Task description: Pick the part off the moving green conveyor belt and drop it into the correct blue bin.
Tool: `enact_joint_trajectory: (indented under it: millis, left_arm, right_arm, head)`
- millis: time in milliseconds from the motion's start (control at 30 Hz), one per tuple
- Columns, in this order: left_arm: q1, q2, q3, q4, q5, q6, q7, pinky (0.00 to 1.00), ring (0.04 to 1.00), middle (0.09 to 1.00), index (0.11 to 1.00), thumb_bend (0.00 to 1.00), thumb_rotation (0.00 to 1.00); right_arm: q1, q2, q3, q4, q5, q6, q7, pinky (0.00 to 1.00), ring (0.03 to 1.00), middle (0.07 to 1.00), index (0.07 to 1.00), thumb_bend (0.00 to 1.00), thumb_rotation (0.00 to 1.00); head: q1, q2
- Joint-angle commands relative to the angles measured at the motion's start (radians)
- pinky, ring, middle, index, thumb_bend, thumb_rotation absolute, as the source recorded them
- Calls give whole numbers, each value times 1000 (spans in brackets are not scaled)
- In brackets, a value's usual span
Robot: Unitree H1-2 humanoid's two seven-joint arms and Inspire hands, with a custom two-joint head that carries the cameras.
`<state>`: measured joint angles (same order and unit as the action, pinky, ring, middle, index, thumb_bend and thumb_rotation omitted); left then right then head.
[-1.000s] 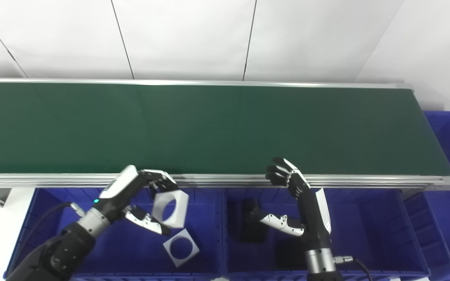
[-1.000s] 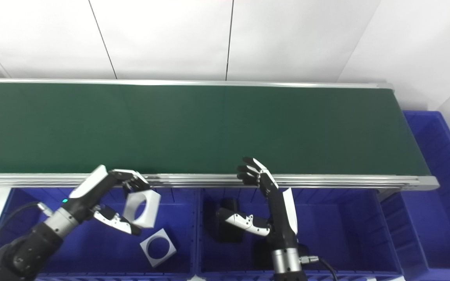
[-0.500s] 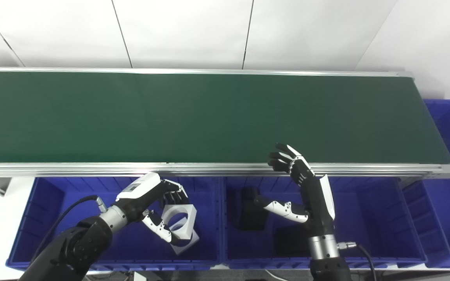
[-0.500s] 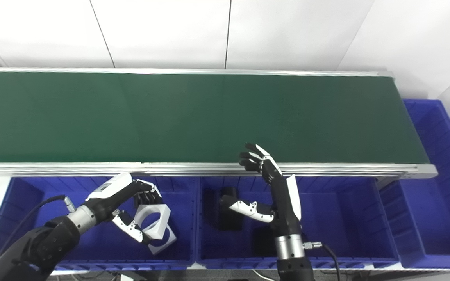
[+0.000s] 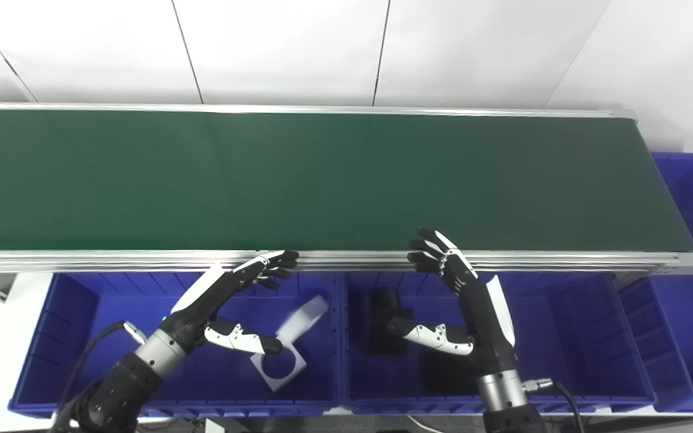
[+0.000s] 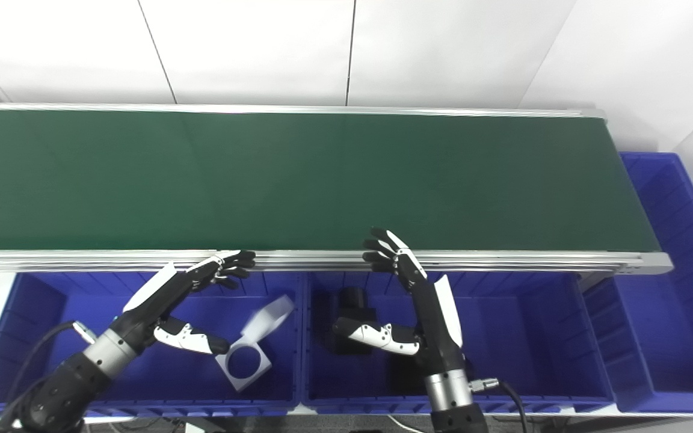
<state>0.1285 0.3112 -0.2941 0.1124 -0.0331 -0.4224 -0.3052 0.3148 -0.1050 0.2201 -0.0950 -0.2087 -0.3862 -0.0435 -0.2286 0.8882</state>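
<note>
My left hand (image 5: 226, 300) is open over the left blue bin (image 5: 88, 337), fingers spread toward the belt's front rail. A white square part with a round hole (image 5: 301, 317) is free of the hand, blurred, inside that bin near its right wall. A second white part of the same kind (image 5: 278, 368) lies flat on the bin floor below it. My right hand (image 5: 464, 300) is open and empty, upright over the middle blue bin (image 5: 593, 343), fingertips at the belt's rail. The green conveyor belt (image 5: 322, 180) carries no part in view.
Black parts (image 5: 385, 319) lie in the middle bin. Another blue bin (image 5: 692, 210) stands at the belt's right end. A white wall is behind the belt. The belt's metal rail (image 5: 346, 260) runs along the bins' far edge.
My left hand opened and let go of the white part, which now drops blurred into the left bin. The left fingers stretched up toward the rail. The right hand barely moved.
</note>
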Motion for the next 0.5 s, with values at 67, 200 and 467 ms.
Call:
enact_joint_trajectory:
  millis: [67, 200, 467]
  left_arm:
    - [22, -54, 64, -22, -77, -47, -17, 781, 829, 856, 872, 1000, 466]
    - [50, -104, 122, -27, -75, -47, -21, 780, 823, 859, 892, 993, 471]
    - [81, -176, 195, -31, -77, -47, -37, 774, 810, 854, 891, 961, 436]
  right_arm:
    - [6, 1, -9, -38, -5, 7, 20, 729, 765, 810, 900, 854, 400]
    - [12, 2, -13, -40, -7, 19, 29, 731, 770, 814, 902, 859, 394]
    - [21, 5, -22, -42, -7, 25, 41, 728, 769, 816, 902, 846, 386]
  head:
    - [-3, -12]
    - [1, -18]
    - [18, -27]
